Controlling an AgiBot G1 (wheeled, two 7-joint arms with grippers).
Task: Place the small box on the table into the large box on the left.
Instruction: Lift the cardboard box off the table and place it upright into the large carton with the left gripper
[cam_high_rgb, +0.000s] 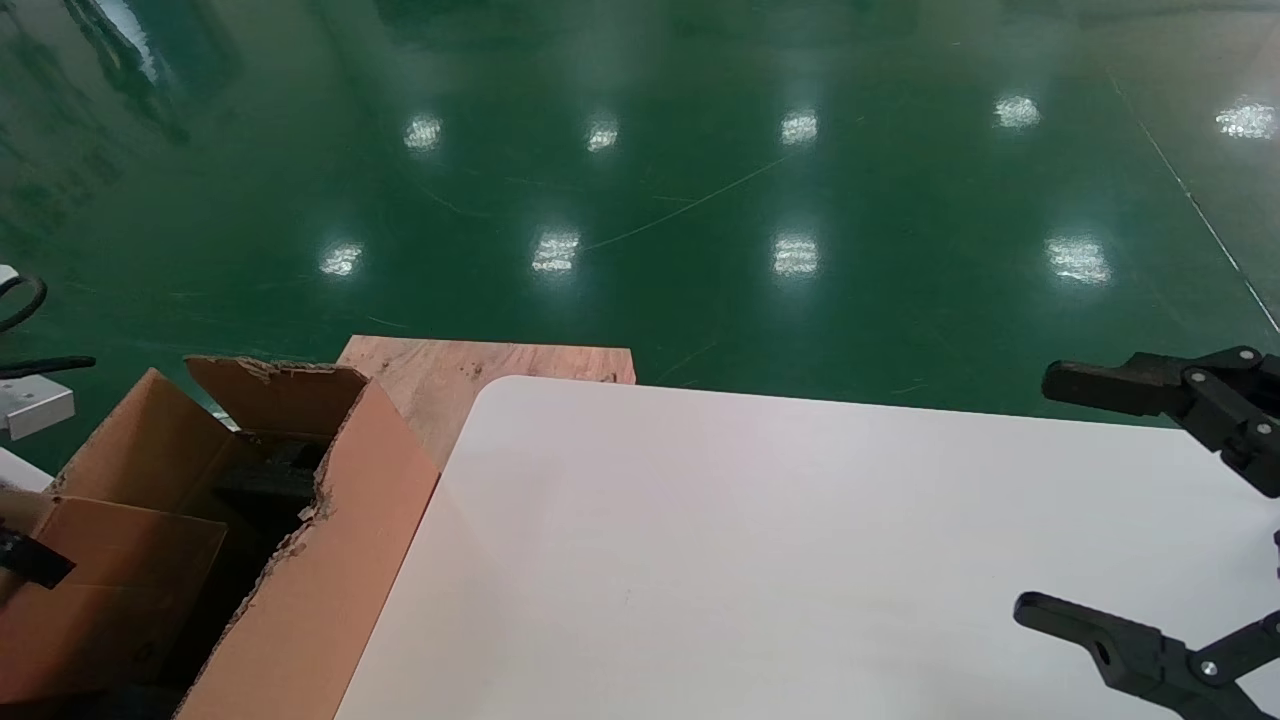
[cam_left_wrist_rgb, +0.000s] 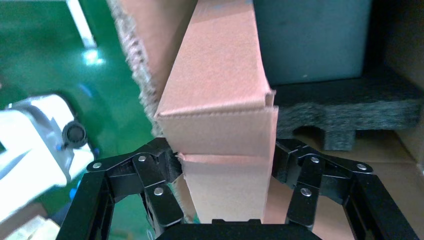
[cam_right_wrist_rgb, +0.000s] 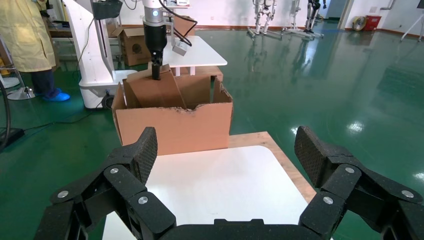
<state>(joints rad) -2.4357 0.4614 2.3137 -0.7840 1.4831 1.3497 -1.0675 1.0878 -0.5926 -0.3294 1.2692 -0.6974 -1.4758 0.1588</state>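
The small box (cam_left_wrist_rgb: 220, 100) is being gripped by the left tool (cam_left_wrist_rgb: 222, 167), its two black pads pressed flat against opposite side faces near one end, close to a folded seam. The carton is being held over the dark inside of the large box (cam_high_rgb: 330, 560), where grey foam packing (cam_left_wrist_rgb: 350, 112) and a dark block (cam_left_wrist_rgb: 310, 40) are lying. In the head view only a black tip of that tool is showing at the frame's left edge, against the held cardboard, so the box is already off the surface (cam_high_rgb: 760, 560) and within the ragged-edged carton's opening.

The small box is being judged light and fairly stiff: plain cardboard with smooth faces, likely to slip if the squeeze is eased and to dent if it is overdone. Hold is best taken across the narrow width, on flat panels rather than on flap edges, as is being done here.

In the right wrist view the left arm is being seen reaching steeply down from above into the carton. The right tool (cam_right_wrist_rgb: 227, 160) is being kept idle over the surface's right side, fingers spread wide, with nothing between them. A plywood board (cam_high_rgb: 450, 365) is showing beyond the surface's far corner.
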